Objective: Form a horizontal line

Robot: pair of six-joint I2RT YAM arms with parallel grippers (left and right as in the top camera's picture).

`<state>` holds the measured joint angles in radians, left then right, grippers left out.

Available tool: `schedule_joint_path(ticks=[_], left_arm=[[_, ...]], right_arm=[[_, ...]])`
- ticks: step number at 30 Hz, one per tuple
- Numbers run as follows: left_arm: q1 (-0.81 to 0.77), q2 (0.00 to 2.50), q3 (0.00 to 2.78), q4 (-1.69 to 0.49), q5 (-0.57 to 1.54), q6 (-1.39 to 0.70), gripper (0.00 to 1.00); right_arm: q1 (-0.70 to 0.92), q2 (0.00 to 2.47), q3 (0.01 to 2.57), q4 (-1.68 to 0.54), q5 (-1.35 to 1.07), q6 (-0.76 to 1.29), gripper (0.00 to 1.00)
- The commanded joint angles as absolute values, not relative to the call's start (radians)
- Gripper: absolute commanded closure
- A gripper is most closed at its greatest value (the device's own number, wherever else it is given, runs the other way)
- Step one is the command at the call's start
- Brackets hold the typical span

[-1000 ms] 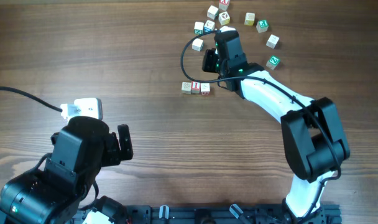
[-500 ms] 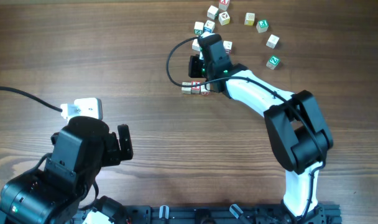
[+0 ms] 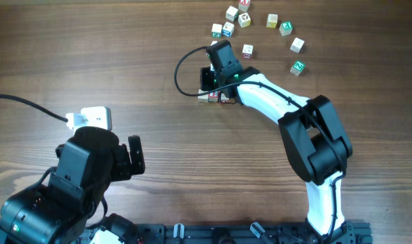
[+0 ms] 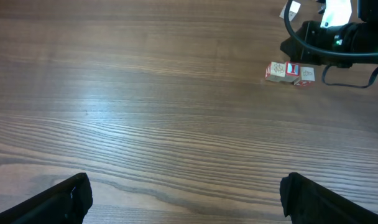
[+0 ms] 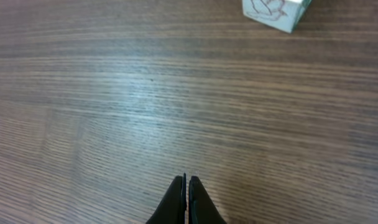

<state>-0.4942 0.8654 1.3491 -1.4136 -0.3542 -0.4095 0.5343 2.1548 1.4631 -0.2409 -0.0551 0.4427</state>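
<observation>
The left end effector [image 4: 186, 194] hangs spread wide and empty, well apart from the work. The horizontal line [image 4: 291, 72] of three touching cubes lies on the table [image 4: 145, 112], just beside the right end effector [image 5: 186, 198], whose fingers are pressed together on nothing. Any nudge should be gentle and square-on, so the row keeps straight. The loose cubes [image 3: 297, 45] lie farther right.

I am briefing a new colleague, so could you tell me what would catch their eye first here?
First, the white right arm reaches out to the row of three letter cubes, with the right gripper shut and empty. Then come the loose cubes scattered along the far side, and the bulky black left arm at the near left.
</observation>
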Motion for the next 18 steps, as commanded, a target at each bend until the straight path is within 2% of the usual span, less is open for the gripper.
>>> schedule_joint_path(ticks=[1, 18], left_arm=[[-0.49, 0.864, 1.348, -1.411, -0.364, -0.426, 0.0], [-0.49, 0.864, 1.348, -1.411, -0.364, -0.426, 0.0]], right_arm=[[0.534, 2.176, 1.487, -0.251, -0.043, 0.427, 0.95], [0.534, 2.175, 1.487, -0.305, -0.043, 0.426, 0.95]])
